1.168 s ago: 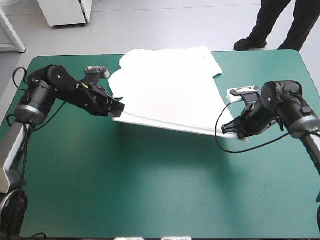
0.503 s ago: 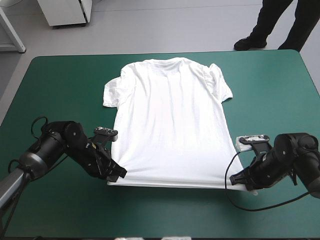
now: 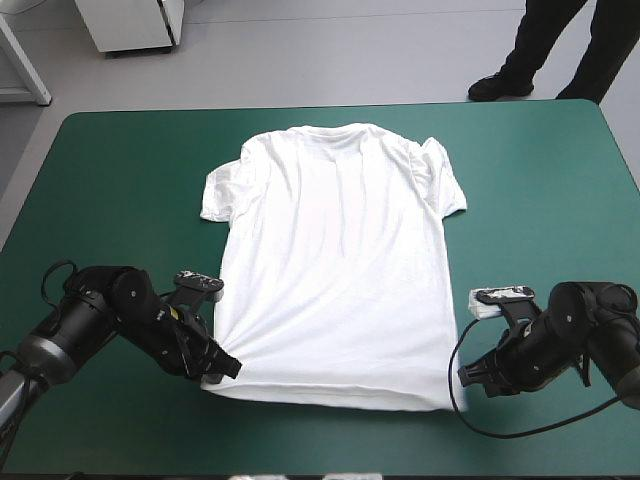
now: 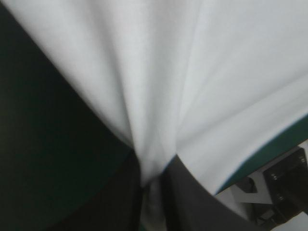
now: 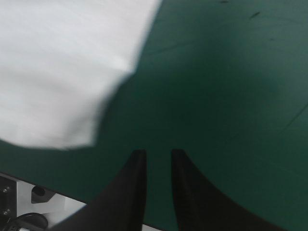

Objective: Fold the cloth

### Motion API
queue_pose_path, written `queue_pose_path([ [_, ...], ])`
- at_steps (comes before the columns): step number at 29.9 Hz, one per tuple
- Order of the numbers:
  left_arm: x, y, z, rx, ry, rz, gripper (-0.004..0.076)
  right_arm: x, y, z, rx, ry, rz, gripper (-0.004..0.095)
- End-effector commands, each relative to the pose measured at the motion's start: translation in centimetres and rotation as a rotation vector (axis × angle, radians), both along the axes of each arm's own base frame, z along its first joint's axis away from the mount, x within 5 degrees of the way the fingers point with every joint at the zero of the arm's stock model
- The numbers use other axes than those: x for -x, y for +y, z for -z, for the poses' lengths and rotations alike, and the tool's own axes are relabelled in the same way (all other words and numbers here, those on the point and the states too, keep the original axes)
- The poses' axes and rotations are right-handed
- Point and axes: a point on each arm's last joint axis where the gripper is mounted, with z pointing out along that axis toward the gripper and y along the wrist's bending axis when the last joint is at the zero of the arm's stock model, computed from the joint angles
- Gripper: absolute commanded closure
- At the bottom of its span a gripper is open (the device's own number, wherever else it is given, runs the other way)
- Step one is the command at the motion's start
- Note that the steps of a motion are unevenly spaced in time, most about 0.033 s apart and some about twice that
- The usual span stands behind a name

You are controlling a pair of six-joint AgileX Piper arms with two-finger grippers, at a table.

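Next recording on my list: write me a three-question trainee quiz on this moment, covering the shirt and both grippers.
1. True or false: the white short-sleeved T-shirt lies in a crumpled heap on the teal-green table cover.
2. Which gripper pinches the T-shirt's hem? A) the left gripper B) the right gripper C) both
3. Fill in: the T-shirt's collar points toward the table's ____ edge.

Key:
1. False. It is spread flat.
2. A. White fabric is caught between the left gripper's black fingers. The right gripper's fingers stand slightly apart over bare cover, beside the hem corner.
3. Far.
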Motion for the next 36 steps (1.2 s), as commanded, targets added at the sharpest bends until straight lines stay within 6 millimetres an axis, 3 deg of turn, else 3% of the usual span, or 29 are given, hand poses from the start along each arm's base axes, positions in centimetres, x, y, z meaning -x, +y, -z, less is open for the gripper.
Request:
queue_pose_path([
  [1,1.2,0.3,-0.8,-0.011,0.043,0.022,0.0528,0.1,-0.1,-0.8,0.0,-0.026,-0.013,0.058],
  [4,1.7,0.4,-0.8,-0.004,0.037,0.022,0.0506,0.2,-0.1,-0.8,0.001,-0.016,-0.015,0.0513],
  [9,2.6,0.7,-1.4,0.017,0.003,0.02,0.0489,0.2,-0.1,-1.0,-0.004,-0.014,-0.013,0.0511],
  [12,3.2,1.1,-2.3,0.011,-0.052,0.02,0.0397,-0.1,0.0,-1.6,-0.007,-0.033,-0.013,0.0511],
  [15,3.2,1.4,-4.3,0.002,-0.156,0.009,0.0286,-1.0,0.1,-2.8,-0.021,-0.125,0.003,0.0511],
  [18,2.4,1.7,-7.5,-0.013,-0.279,-0.023,0.023,-2.3,0.3,-4.7,-0.045,-0.242,0.035,0.0511],
  [23,0.4,1.7,-12.5,-0.008,-0.504,-0.05,0.0226,-4.5,0.5,-7.8,-0.091,-0.421,0.126,0.051],
  [25,-0.8,1.6,-13.6,-0.012,-0.568,-0.07,0.0227,-5.4,0.6,-9.0,-0.1,-0.486,0.135,0.0508],
  [29,-4.0,1.1,-13.2,-0.058,-0.606,-0.076,0.0226,-7.1,0.9,-10.4,-0.111,-0.539,0.143,0.0463],
  [36,-9.6,-0.4,-9.4,-0.098,-0.574,-0.09,0.0226,-10.3,1.5,-12.0,-0.12,-0.565,0.142,0.0377],
])
